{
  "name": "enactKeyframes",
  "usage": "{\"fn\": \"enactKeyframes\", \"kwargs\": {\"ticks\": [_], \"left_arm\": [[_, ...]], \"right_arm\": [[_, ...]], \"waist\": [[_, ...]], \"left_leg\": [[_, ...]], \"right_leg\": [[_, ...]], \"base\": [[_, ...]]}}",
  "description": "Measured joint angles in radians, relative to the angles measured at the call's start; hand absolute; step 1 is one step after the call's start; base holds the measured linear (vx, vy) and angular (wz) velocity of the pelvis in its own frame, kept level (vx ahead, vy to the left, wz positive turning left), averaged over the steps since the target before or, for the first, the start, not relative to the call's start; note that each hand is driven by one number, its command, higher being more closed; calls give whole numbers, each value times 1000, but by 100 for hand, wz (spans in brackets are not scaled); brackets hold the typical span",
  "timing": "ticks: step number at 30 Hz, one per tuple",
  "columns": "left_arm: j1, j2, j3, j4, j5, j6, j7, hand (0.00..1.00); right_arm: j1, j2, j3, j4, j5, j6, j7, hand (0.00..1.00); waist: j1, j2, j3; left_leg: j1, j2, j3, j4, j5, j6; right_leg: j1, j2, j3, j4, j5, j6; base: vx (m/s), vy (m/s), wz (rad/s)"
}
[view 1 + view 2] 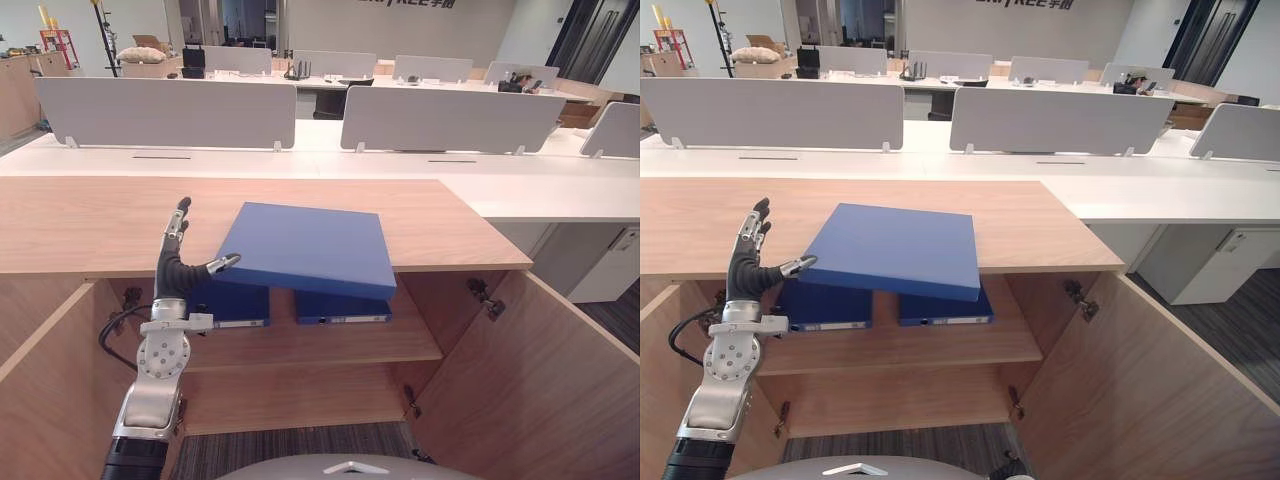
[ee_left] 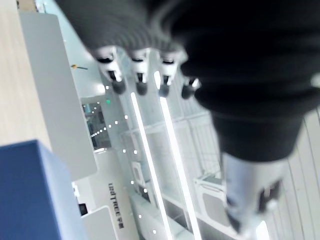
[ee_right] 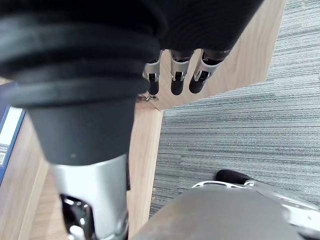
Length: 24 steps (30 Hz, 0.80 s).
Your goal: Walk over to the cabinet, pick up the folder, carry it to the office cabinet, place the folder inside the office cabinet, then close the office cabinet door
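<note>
1. At centre, the wooden cabinet [image 1: 90, 225] stands with its doors open.
2. Blue folder [image 1: 310, 245] lies on the cabinet top, overhanging the front edge.
3. Left hand [image 1: 178, 268], at the folder's nine o'clock: fingers straight, thumb spread.
4. Right hand [image 3: 179, 82]: fingers relaxed, holding nothing.

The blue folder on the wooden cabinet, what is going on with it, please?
The blue folder lies on top of the cabinet, with its front edge jutting past the top's front edge. It is not yet picked up. The robot's left hand is raised beside the folder's left side, fingers straight, thumb at its near corner. The right hand hangs low, holding nothing. The right door is open, and two blue binders lie on the shelf inside.
</note>
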Motion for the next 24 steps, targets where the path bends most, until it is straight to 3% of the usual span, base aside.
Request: {"fn": "enactKeyframes", "kwargs": {"ticks": [4,11,19,20,22,23,24], "left_arm": [[-5,19,-8,-26,0,-6,-16,0],[-73,120,-38,-95,23,-6,-39,0],[-358,364,38,-215,29,-38,-22,0],[-466,420,-12,-244,23,-43,-5,0],[-491,436,-112,-341,-50,-98,-7,0],[-404,398,-192,-424,-41,-128,-26,0],[-298,329,-312,-457,-3,-141,-59,0]], "right_arm": [[-1,1,-1,0,0,0,0,0],[-7,7,-34,20,2,0,1,0],[-6,16,-80,23,22,-1,2,0],[-6,17,-76,23,21,-1,2,0],[-24,16,-60,23,23,0,5,0],[-36,10,-61,22,23,-1,10,0],[-37,7,-62,22,24,-1,13,0]], "waist": [[-2,-1,1],[-2,-9,8],[5,-15,12],[9,-22,13],[-13,-25,20],[-36,-11,15],[-40,-9,14]], "left_leg": [[-1,-1,0,0,-1,2],[-34,2,-2,1,-1,1],[-39,2,5,7,-4,-1],[-48,2,2,6,-4,-1],[-51,0,-2,2,-5,0],[-47,-3,3,7,-6,2],[-45,-5,12,7,-9,4]], "right_leg": [[-1,0,0,1,-1,-6],[-34,2,4,9,7,0],[-55,2,12,17,5,-4],[-55,2,10,19,2,-6],[-65,-5,11,50,-14,-6],[-71,-9,20,62,-15,-6],[-76,-9,33,62,-15,-6]], "base": [[42,6,0],[19,-1,0],[1,1,-1],[-28,-12,4],[-16,-6,3],[21,41,-14],[15,39,-18]]}}
